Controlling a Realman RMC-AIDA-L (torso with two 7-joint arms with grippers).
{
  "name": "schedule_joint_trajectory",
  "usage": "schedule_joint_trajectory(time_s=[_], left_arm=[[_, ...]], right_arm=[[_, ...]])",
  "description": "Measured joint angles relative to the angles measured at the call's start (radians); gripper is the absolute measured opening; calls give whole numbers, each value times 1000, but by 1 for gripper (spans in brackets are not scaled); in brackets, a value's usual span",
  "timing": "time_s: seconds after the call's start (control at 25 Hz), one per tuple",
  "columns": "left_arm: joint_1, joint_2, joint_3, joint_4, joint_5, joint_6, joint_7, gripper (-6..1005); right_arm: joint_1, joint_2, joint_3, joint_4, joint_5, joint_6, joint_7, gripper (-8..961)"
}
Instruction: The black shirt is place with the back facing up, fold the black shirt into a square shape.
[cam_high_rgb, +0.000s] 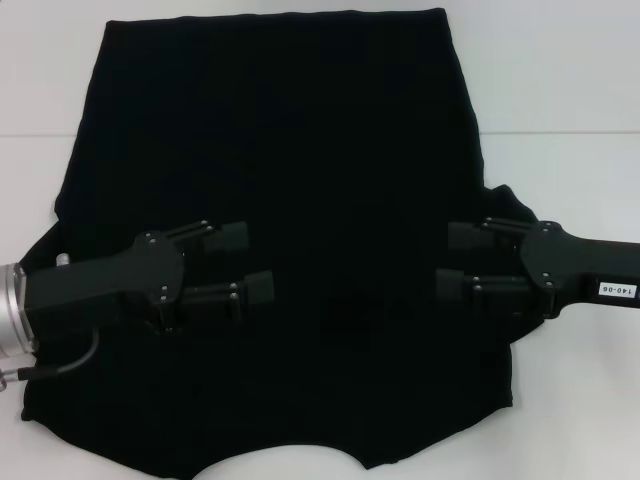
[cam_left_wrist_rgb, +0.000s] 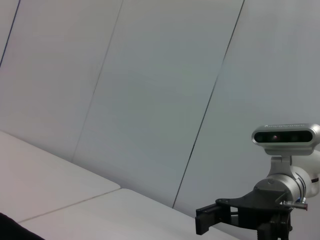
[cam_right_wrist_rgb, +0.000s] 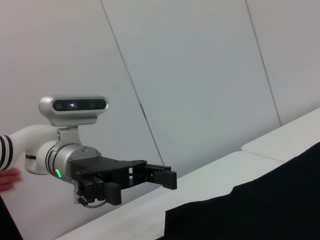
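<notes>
The black shirt (cam_high_rgb: 300, 140) lies spread flat on the white table (cam_high_rgb: 570, 90) and fills most of the head view. Its curved edge is at the near side. My left gripper (cam_high_rgb: 254, 262) hovers over the shirt's near-left part, open, with its fingers pointing toward the middle. Facing it from the other side, my right gripper (cam_high_rgb: 446, 259) is also open, over the near-right part. Nothing is between either pair of fingers. The right wrist view shows the shirt's edge (cam_right_wrist_rgb: 260, 210) and the left gripper (cam_right_wrist_rgb: 150, 181) beyond it. A small corner of shirt (cam_left_wrist_rgb: 9, 227) shows in the left wrist view.
Bare white table shows to the left (cam_high_rgb: 40, 90) and right of the shirt. A grey cable (cam_high_rgb: 60, 366) hangs from the left wrist. Pale wall panels (cam_left_wrist_rgb: 150, 100) stand behind the table. A person's hand (cam_right_wrist_rgb: 7, 180) shows beside the left arm.
</notes>
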Motion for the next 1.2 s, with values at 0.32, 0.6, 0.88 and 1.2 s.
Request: schedule_joint_trajectory(time_s=[0.32,0.6,0.88,1.2], left_arm=[[7,2,-16,11,3,-45,-40,877],[22,22,-155,33,68,-238,-197,877],[52,29,-246,83,171,-355,-264,877],[114,23,-313,148,194,-429,-337,876]], right_arm=[[6,2,14,0,1,0,0,883],[15,9,29,0,4,4,0,882],[19,21,31,1,29,19,0,883],[35,30,28,2,30,44,2,883]])
